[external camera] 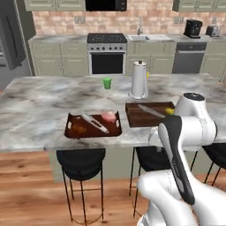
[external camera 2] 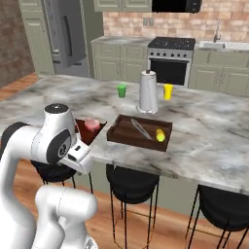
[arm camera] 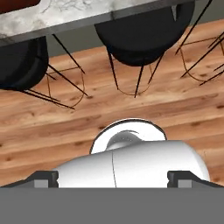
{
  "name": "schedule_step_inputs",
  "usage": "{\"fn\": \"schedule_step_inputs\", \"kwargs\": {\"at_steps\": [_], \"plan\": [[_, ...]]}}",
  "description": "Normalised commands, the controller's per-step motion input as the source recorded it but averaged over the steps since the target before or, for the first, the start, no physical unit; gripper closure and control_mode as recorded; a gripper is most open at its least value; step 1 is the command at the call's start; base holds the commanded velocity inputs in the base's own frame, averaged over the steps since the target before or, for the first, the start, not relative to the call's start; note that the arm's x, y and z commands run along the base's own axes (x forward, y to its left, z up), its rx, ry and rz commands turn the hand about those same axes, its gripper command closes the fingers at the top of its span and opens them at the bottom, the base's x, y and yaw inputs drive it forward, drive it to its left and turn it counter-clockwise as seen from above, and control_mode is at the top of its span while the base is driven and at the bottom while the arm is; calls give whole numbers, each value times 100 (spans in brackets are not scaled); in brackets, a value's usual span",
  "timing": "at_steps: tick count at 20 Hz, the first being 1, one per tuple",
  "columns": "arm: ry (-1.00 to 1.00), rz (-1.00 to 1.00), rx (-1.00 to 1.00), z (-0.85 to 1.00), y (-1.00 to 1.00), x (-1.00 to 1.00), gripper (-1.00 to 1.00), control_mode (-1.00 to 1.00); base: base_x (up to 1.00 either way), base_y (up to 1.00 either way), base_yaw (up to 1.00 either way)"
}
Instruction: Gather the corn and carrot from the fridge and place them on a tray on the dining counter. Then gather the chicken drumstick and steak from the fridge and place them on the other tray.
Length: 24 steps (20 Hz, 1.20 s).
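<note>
While the claw hangs spread over floorboards, both trays sit well apart — up on the counter.

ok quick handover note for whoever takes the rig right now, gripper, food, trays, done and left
Gripper: open, holding nothing, pointing down at the wooden floor.
Left dark wooden tray: an orange piece, probably the carrot, a pink piece of meat and metal tongs.
Right dark wooden tray: yellow corn and a knife.
Left: the foods look mixed across the trays; the remaining meat is not on either tray.
</note>
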Motion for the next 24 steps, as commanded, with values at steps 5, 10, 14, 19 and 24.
{"fn": "schedule_step_inputs", "kwargs": {"at_steps": [5, 10, 14, 19, 24], "plan": [[0, 0, 0, 0, 0, 0, -100, 100, 0, 100, 0], [0, 0, 0, 0, 0, 0, -100, 100, 0, 100, -1], [0, 0, 0, 0, 0, 0, -100, 100, 9, 100, -4], [0, 0, 0, 0, 0, 0, -100, 100, 26, 100, -2], [0, 0, 0, 0, 0, 0, -100, 100, 34, 100, 0]]}}
